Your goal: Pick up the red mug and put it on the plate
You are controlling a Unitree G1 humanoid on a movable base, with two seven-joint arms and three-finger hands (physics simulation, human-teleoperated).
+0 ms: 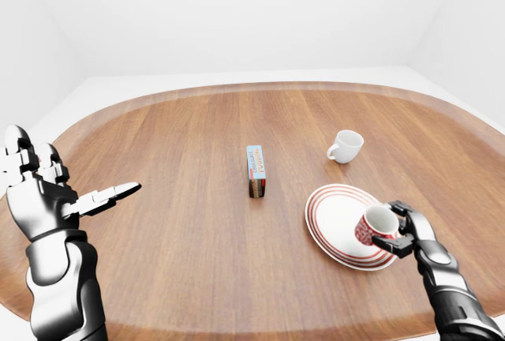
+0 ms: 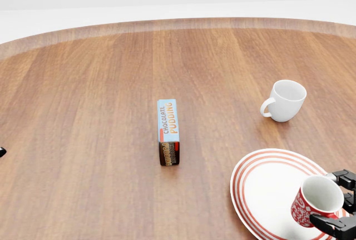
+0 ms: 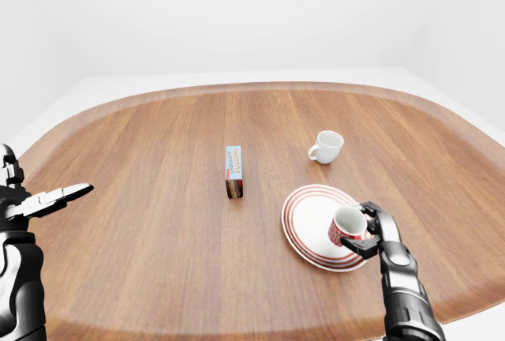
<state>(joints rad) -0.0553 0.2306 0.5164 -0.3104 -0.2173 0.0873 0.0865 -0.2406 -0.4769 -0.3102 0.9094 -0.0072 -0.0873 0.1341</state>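
Observation:
The red mug (image 2: pixel 315 201) with a white inside stands upright on the right part of the white plate with red rings (image 2: pixel 266 189), at the head view's lower right. My right hand (image 2: pixel 336 200) comes in from the right edge with its dark fingers closed round the mug's right side. In the left-eye view my left hand (image 1: pixel 75 192) hangs at the far left above the table's edge, open with fingers spread and nothing in it.
A white mug (image 2: pixel 286 100) stands above the plate in the head view, apart from it. A chocolate pudding box (image 2: pixel 168 131) stands on edge near the middle of the oval wooden table (image 1: pixel 181 222), left of the plate.

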